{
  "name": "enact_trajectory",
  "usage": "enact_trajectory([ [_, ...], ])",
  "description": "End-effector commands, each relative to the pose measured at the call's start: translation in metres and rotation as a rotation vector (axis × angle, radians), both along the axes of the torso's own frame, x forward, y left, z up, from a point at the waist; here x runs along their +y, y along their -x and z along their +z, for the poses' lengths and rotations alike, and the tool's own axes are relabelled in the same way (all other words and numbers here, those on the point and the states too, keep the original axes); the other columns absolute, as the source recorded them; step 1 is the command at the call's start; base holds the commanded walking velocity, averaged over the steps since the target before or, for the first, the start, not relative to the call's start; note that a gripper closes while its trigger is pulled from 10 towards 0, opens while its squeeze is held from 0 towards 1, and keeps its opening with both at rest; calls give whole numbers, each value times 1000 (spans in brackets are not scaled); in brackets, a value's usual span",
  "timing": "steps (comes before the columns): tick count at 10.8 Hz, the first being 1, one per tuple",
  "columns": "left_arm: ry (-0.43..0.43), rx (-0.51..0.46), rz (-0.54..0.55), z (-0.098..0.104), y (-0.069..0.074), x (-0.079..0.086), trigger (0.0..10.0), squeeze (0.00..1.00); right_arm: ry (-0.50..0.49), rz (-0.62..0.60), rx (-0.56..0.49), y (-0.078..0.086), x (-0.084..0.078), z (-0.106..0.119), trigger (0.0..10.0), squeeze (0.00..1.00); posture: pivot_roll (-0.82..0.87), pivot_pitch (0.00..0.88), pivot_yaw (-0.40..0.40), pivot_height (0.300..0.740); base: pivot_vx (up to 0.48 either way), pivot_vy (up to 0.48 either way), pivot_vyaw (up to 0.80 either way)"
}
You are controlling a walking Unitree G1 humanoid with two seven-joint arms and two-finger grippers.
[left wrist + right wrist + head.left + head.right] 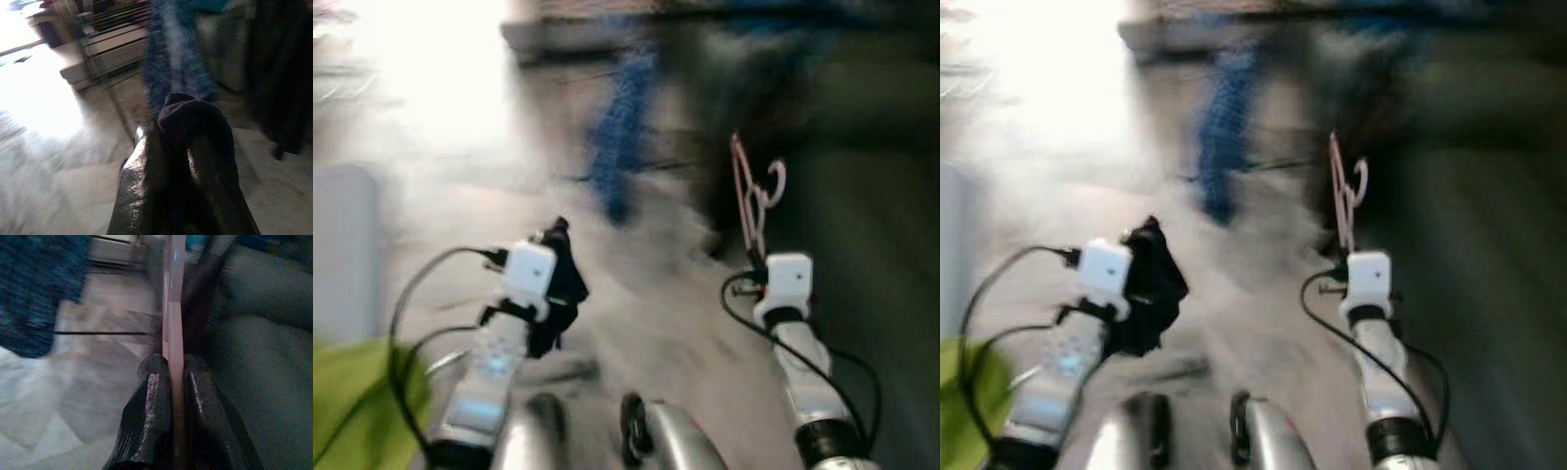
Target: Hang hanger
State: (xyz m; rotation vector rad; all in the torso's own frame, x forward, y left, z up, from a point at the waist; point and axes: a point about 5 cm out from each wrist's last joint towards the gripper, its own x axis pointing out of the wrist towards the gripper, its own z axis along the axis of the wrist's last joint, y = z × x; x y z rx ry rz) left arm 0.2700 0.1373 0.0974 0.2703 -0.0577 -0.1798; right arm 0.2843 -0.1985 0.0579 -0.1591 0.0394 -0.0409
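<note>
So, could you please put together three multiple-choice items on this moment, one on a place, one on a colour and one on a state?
1. Which gripper holds the hanger?
A. the left gripper
B. the right gripper
C. neither, it lies on the floor

2. What colour is the hanger?
A. pink
B. green
C. white

3. How do the left gripper's fingers stand?
A. wide open, holding nothing
B. shut on a dark cloth
C. shut on a bottle

Answers:
1 B: the hanger stands up from the right gripper, pinched between its two fingers.
2 A: its thin frame and hook show pale pink in both eye views.
3 B: the left gripper has a dark cloth bunched between its fingers.
</note>
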Motion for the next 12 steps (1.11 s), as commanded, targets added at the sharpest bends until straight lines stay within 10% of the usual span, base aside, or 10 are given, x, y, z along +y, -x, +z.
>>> enact_trajectory([
  [1, 6, -34, -41, 5, 0, -7, 10000, 0, 10, -16, 15, 2, -4, -3, 10000, 0, 54, 190, -64, 740, 0, 0, -800],
  [12, 29, -51, -28, 11, -7, -4, 10000, 0, 30, -30, 7, 7, 3, -6, 10000, 0, 49, 208, -54, 740, 0, -236, -536],
])
